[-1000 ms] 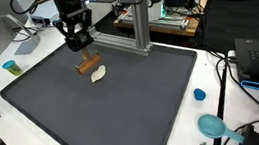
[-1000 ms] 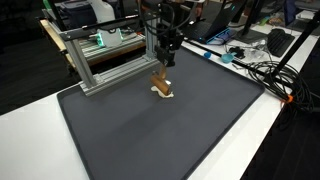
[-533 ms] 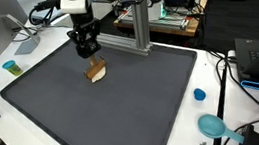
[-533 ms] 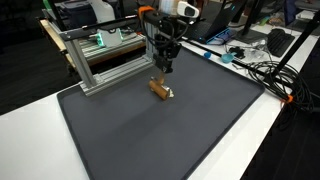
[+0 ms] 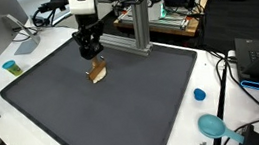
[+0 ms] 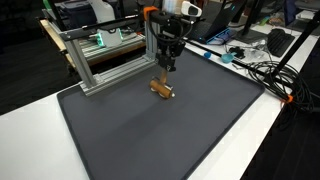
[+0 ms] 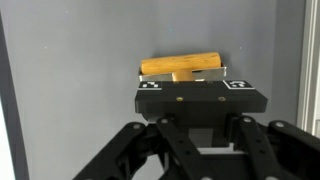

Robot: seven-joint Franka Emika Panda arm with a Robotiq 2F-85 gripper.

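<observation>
Wooden roller (image 5: 96, 72), dark grey mat (image 5: 105, 116), cluttered lab

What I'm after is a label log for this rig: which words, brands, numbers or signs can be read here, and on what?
None readable: no word, brand or number shows legibly in any view.
On the gripper: two black-and-white square marks on its fingertips, patterns, not letters.
On the wooden piece in its shut jaws: nothing, it is bare.
On the bench clutter beyond the mat: too small and blurred to read.
</observation>
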